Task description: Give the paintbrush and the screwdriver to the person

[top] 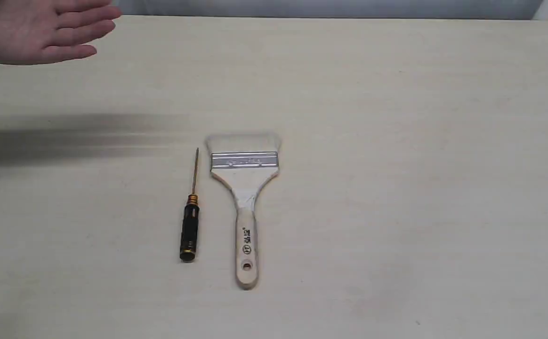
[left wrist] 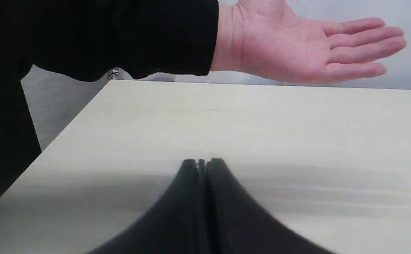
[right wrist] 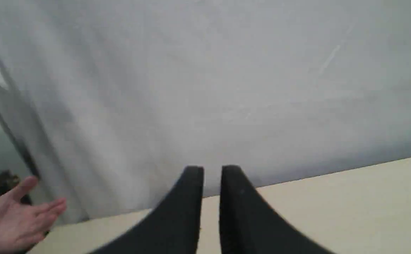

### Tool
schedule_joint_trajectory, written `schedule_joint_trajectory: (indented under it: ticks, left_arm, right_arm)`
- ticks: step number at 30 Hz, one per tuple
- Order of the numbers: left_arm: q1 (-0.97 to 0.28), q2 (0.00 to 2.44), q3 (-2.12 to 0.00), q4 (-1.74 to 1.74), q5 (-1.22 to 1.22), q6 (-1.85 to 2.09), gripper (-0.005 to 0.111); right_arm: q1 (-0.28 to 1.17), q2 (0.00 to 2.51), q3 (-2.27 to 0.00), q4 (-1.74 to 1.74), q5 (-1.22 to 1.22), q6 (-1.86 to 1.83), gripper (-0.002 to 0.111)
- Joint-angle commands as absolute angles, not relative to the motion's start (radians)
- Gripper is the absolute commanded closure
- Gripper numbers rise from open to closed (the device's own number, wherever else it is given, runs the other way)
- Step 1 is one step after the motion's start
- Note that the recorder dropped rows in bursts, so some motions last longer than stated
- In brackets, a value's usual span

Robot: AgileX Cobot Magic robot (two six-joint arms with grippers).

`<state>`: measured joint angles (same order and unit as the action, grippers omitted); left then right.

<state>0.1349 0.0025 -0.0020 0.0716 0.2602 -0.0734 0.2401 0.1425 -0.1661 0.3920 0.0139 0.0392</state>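
The paintbrush (top: 245, 197) lies flat mid-table, pale bristles toward the far edge and wooden handle toward the near edge. Just left of it, parallel, lies the screwdriver (top: 190, 226), its thin gold shaft pointing away. The person's bare hand (top: 34, 33) is held palm up above the far left corner; it also shows as the hand (left wrist: 297, 46) with a black sleeve (left wrist: 120, 35), and the hand (right wrist: 11, 225). Neither gripper appears in the exterior view. My left gripper (left wrist: 202, 161) is shut and empty, low over bare table. My right gripper (right wrist: 212, 169) has a narrow gap, nothing in it.
The pale wooden table (top: 396, 141) ends at a grey wall behind. A blurred dark shadow (top: 67, 141) stretches across the table's left side. The person's dark-clothed arm fills the side of the left wrist view.
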Motion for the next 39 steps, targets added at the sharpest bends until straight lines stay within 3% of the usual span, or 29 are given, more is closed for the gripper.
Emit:
schedule_joint_trajectory:
  ticks: [1, 7, 14, 32, 35, 39]
  left_arm:
    - [0.127, 0.0, 0.0, 0.071, 0.248, -0.075, 0.107]
    - [0.127, 0.0, 0.0, 0.071, 0.248, -0.075, 0.107]
    - [0.127, 0.0, 0.0, 0.071, 0.248, -0.075, 0.107]
    - [0.127, 0.0, 0.0, 0.068, 0.25, -0.075, 0.107]
    - [0.127, 0.0, 0.0, 0.068, 0.25, -0.075, 0.107]
    - [0.127, 0.0, 0.0, 0.068, 0.25, -0.075, 0.107]
  right_arm:
    - [0.368, 0.283, -0.224, 0.38, 0.0, -0.049, 0.098]
    - [0.519, 0.611, -0.349, 0.38, 0.0, -0.193, 0.098]
    - [0.597, 0.941, -0.487, 0.38, 0.0, -0.25, 0.098]
    - [0.687, 1.302, -0.664, 0.387, -0.047, -0.241, 0.098]
    - [0.687, 1.352, -0.686, 0.387, -0.012, -0.267, 0.09]
    - [0.687, 1.406, -0.686, 0.368, 0.014, -0.288, 0.065]
